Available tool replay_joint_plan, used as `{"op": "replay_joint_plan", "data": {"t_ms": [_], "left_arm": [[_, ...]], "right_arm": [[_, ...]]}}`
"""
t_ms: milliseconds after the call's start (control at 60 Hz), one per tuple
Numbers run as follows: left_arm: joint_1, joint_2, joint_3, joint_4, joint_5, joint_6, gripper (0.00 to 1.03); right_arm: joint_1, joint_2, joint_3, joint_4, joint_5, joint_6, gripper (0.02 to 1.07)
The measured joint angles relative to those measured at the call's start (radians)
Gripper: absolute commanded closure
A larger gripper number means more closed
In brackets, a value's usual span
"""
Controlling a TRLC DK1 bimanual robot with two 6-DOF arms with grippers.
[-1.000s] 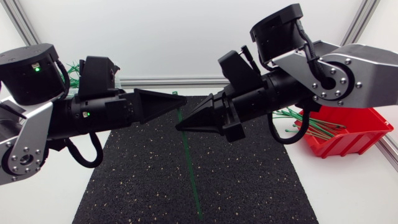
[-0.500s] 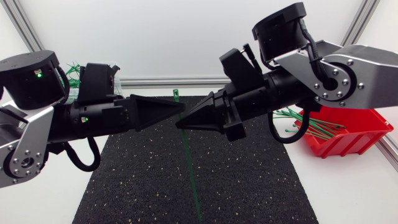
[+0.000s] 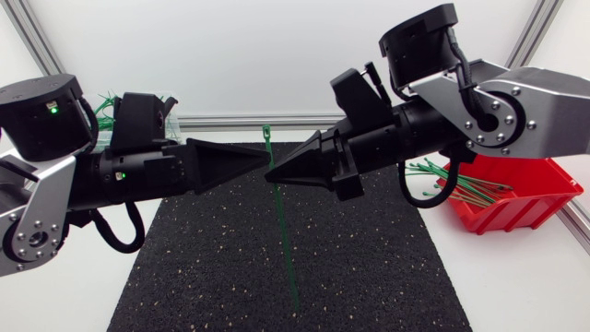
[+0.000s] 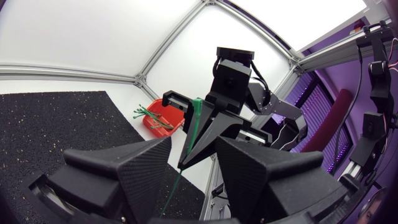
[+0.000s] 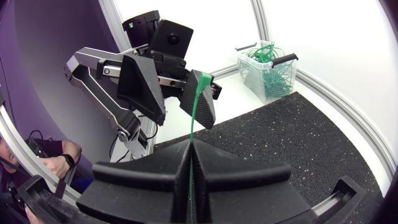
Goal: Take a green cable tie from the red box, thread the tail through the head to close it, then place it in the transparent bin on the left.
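The right gripper was clamped on the green cable tie, its two wedge fingers pressed together with the strap pinched at their tips. In the head view the tie's long axis ran crosswise to both grippers. The short end with the head stood up above the fingertips, and the long tail hung down towards the black mat. The tie hung upright.

The left gripper had its fingers apart and met the right one nearly tip to tip over the middle of the mat. From the left wrist view the strap sat in the gap ahead of those spread fingers; no touch on either side could be made out. So the right arm held the tie and the left was just beside it. By my judgement the coming move turned on the left fingers closing across the strap, at right angles to its length.

The red box, with more ties in it, sat by the table's right edge. The transparent bin stood at the far left corner, well apart from the grippers.

No brand, label or legible writing showed on any of these things.
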Motion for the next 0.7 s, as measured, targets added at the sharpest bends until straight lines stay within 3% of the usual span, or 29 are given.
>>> {"op": "replay_joint_plan", "data": {"t_ms": [500, 700], "left_arm": [[0.034, 0.014, 0.000, 0.030, 0.108, 0.000, 0.63], [0.034, 0.028, 0.000, 0.048, 0.116, 0.000, 0.67]], "right_arm": [[0.020, 0.018, -0.017, 0.002, -0.025, 0.019, 1.02], [0.020, 0.018, -0.026, 0.002, -0.039, 0.025, 1.02]]}}
